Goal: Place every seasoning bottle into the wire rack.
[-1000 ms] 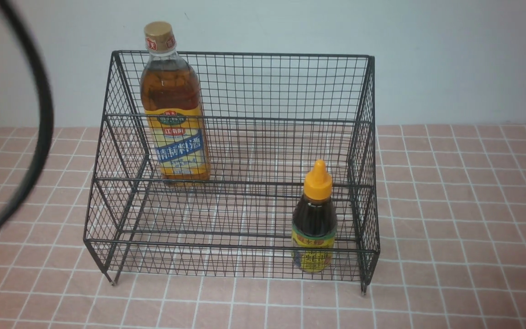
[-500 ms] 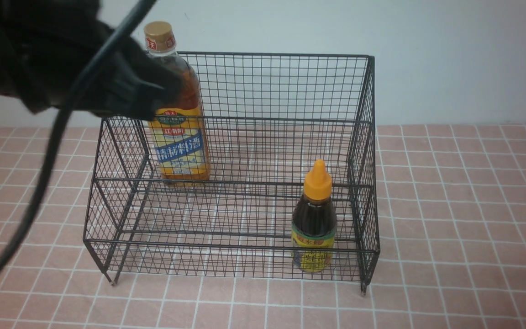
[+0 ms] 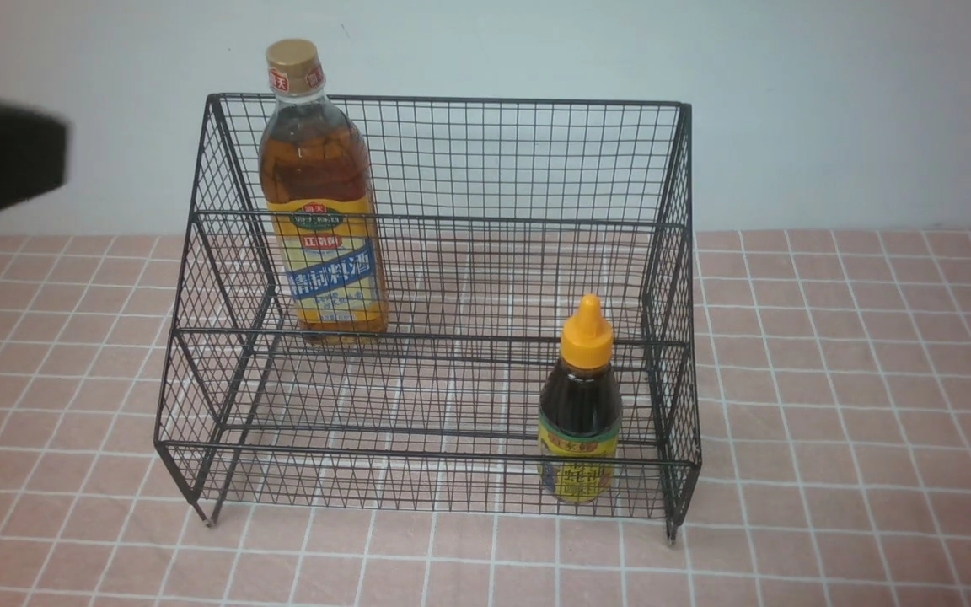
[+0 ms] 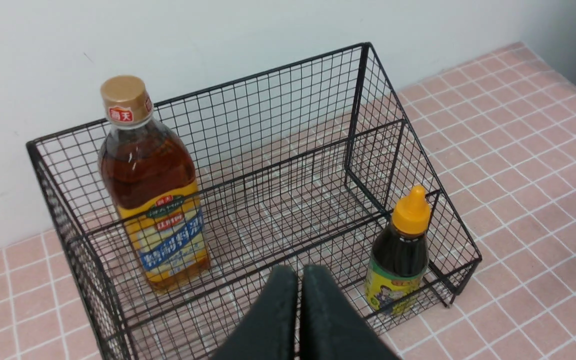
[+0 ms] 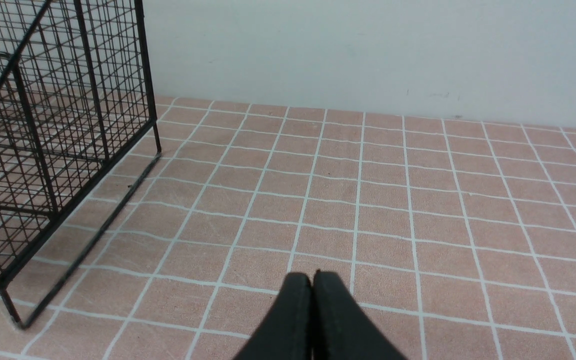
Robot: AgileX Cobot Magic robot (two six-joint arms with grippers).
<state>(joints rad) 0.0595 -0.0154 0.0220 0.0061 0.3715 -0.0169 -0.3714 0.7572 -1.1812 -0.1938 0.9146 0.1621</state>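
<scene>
The tall bottle of amber liquid stands upright on the upper tier of the rack, toward ten o'clock in the front view, close to the rack's left side. The small dark bottle with the orange cap stands upright on the lower tier, toward four o'clock, just inside the right-hand front corner. Neither touches the other; they sit well apart. Both bottles rest inside the wire walls, so the placing looks finished, and what remains is judged to be a clean retreat. The left hand has its two fingers pressed together with nothing between them, and it hangs out to the left of the rack, between the two bottles in its own camera. The right hand is likewise closed on nothing, poised over the bare tiled surface beside the rack's right wall. To end well, the left arm should lift away upward and back, not sideways, since a sweep toward three o'clock could clip the tall bottle's gold cap and tip it.
</scene>
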